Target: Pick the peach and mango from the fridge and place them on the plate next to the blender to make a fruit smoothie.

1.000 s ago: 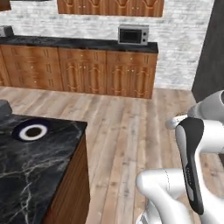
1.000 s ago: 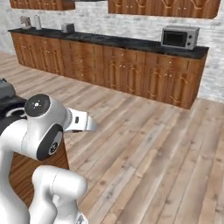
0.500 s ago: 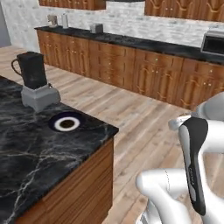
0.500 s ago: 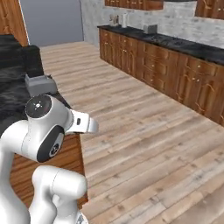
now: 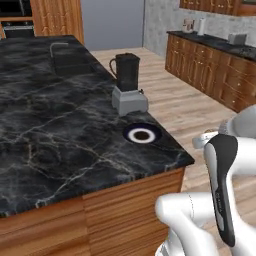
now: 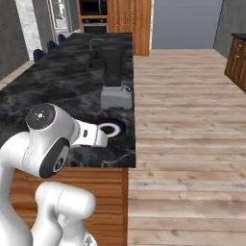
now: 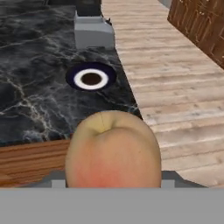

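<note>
Black marble counter (image 7: 35, 65) lies beyond; the round yellow-red peach (image 7: 113, 151) is grasped by the gripper (image 7: 111, 183).

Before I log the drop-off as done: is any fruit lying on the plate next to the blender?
No. In the hand view the plate in front of the blender is bare, and the peach sits in the gripper.
</note>
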{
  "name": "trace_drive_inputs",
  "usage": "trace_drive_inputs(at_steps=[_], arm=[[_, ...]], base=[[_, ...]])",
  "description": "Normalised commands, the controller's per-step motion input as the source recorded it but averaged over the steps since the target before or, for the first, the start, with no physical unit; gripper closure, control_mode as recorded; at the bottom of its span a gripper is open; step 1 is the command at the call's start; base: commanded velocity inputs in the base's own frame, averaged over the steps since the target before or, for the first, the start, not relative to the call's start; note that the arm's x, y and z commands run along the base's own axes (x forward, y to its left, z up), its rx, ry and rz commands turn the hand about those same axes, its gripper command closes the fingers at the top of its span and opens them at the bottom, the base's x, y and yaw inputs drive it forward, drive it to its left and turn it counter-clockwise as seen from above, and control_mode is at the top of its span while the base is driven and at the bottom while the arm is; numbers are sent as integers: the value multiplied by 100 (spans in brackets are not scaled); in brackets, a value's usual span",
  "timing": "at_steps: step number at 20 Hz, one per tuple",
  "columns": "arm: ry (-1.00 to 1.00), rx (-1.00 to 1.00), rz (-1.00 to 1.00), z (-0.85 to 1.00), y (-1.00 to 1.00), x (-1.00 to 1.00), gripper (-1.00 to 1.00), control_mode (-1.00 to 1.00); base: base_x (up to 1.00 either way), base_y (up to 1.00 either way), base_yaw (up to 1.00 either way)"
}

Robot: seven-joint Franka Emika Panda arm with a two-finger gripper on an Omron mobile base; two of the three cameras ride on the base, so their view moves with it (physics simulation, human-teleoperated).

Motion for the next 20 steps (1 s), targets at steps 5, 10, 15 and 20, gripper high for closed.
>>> trace_drive_inputs(at_steps=[5,10,15,20], arm=[[0,0,0,0,0,0,100,100],[24,-3,9,-18,0,99,100,-100],[54,-9,-1,-58,43,94,100,-100],[8,5,0,-90,3,56,100,-100]], base=[[97,-59,56],[0,0,0],[0,0,0],[0,0,0]])
